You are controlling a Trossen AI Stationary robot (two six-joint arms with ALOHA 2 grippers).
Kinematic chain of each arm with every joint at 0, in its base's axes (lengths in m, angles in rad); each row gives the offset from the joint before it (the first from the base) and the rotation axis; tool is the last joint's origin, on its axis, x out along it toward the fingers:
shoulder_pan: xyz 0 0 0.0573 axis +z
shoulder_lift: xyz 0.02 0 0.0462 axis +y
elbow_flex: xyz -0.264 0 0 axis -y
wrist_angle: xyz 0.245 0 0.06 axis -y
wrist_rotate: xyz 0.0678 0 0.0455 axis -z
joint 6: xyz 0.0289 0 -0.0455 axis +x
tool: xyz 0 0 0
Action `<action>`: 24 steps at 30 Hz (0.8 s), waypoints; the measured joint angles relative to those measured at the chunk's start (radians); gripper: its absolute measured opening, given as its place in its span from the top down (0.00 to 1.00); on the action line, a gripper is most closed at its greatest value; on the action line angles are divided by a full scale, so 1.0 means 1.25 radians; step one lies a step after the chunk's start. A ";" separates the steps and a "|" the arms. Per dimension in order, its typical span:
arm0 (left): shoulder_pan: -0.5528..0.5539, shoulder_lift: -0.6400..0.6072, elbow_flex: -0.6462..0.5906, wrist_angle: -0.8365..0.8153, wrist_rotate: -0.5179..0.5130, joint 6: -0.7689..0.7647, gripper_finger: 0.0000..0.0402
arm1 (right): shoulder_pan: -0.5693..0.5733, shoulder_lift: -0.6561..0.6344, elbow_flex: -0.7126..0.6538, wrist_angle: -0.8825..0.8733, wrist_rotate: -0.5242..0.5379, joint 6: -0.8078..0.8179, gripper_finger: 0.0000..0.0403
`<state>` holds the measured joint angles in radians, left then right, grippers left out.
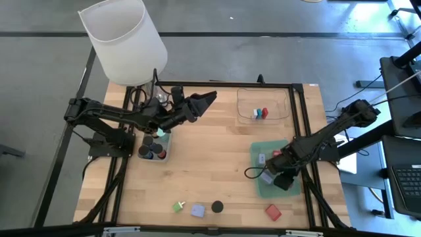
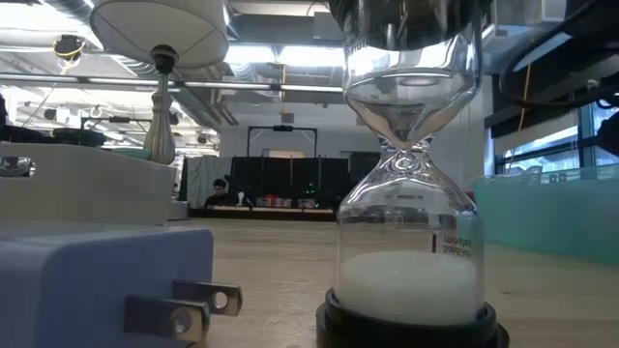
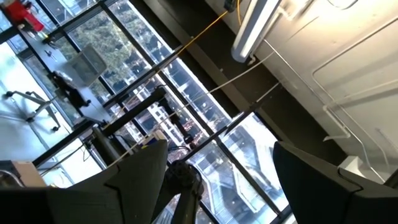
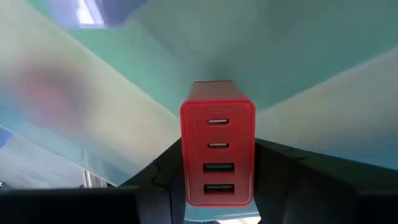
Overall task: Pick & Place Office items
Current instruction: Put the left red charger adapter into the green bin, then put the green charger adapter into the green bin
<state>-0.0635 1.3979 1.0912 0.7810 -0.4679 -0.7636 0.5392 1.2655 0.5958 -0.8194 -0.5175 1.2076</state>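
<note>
My right gripper [image 1: 276, 176] hangs low over the translucent green tray [image 1: 258, 187] at the table's right, shut on a red charger block [image 4: 217, 140]. In the high view the gripper itself hides that block. In the tray lie a lilac-blue block [image 1: 262, 158] and a red piece [image 1: 277, 153]. My left gripper [image 1: 205, 100] is raised over the table's back half, about midway across, open, with nothing between its fingers [image 3: 134, 180]. A green bit [image 1: 179, 207], a lilac block [image 1: 197, 210], a black cap [image 1: 217, 207] and a red block [image 1: 273, 212] lie near the front edge. My right gripper pinches the red charger block between its two fingers, one on each long side [image 4: 186, 180], near the end with the ports. The fingers slant downward toward the tray and lie along the block. The block's other end points at the green tray floor; whether it touches, I cannot tell.
A clear tray [image 1: 283, 99] at the far right holds red and teal pieces [image 1: 260, 113]. A tray [image 1: 166, 153] under the left arm holds black caps. The white-shaded lamp [image 1: 125, 39] stands at the far left. An hourglass [image 2: 411, 193] and a plug block [image 2: 97, 280] stand close before the low camera.
</note>
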 joint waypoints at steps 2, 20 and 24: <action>0.000 0.000 0.000 0.000 0.000 0.000 0.28 | -0.005 -0.001 -0.001 0.000 0.012 -0.014 0.67; 0.000 0.000 0.000 -0.016 -0.003 0.059 0.28 | -0.048 -0.003 0.088 -0.180 0.165 -0.065 0.37; 0.000 0.000 0.000 -0.083 0.003 0.116 0.28 | -0.047 -0.003 0.201 -0.323 0.277 -0.113 0.36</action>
<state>-0.0635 1.3979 1.0912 0.6772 -0.4644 -0.6188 0.4801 1.2621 0.8467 -1.2237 -0.1712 1.0669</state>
